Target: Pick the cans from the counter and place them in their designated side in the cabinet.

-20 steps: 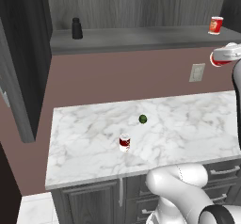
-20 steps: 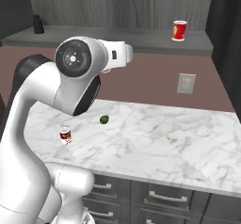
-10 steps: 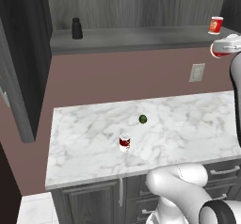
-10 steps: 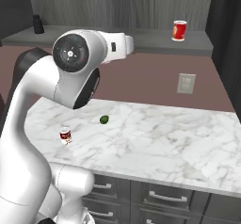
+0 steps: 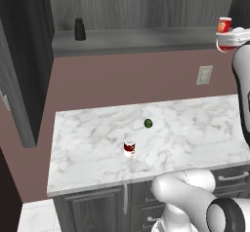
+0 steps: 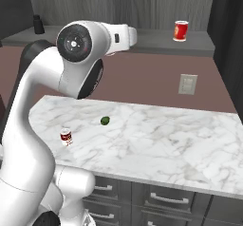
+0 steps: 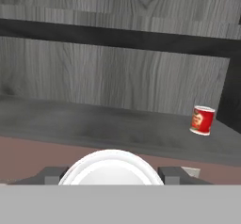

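Arm risen since earlier frame. Bright red can (image 6: 180,31) on cabinet shelf (image 6: 142,42); banded can (image 5: 129,147) remains on worktop (image 5: 195,133). Jaws' state: cannot tell.

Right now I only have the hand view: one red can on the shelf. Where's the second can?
Observer: The banded can stands upright on the marble counter, near its front edge.
Operator: Anything close to it?
Observer: A small green ball lies behind it, not touching.
Operator: Other end of the shelf?
Observer: A black bottle stands at the left end of the shelf, far from the red can.
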Robot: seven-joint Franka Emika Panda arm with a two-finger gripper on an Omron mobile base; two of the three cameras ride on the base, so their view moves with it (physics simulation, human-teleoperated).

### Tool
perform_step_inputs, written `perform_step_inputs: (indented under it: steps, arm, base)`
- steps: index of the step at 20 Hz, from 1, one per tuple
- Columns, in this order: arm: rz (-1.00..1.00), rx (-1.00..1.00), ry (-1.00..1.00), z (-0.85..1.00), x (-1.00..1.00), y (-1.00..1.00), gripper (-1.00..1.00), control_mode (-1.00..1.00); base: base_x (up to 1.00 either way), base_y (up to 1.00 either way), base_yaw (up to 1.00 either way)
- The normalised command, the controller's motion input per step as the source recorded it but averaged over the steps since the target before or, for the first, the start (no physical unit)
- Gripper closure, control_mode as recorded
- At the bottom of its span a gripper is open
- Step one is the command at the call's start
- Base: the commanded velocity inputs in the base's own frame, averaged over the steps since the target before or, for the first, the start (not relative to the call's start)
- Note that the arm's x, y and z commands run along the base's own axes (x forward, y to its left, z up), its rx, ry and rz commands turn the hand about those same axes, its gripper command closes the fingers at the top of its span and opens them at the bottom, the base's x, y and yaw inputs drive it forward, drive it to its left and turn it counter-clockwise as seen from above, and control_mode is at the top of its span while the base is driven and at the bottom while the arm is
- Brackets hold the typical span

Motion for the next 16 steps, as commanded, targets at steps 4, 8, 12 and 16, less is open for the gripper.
perform_step_inputs:
  steps: [4, 8, 12, 16]
  arm:
    - [-0.02, 0.0, 0.0, 0.15, 0.17, -0.13, 1.0, -1.0]
    - [-0.02, 0.0, 0.0, 0.1, 0.18, -0.16, 1.0, -1.0]
    - [-0.02, 0.0, 0.0, 0.04, 0.17, -0.12, 1.0, -1.0]
    - [-0.01, 0.0, 0.0, 0.04, 0.15, -0.13, 1.0, -1.0]
  base:
    - [0.0, 0.0, 0.0]
    - [0.0, 0.0, 0.0]
    - [0.0, 0.0, 0.0]
    - [0.0, 0.0, 0.0]
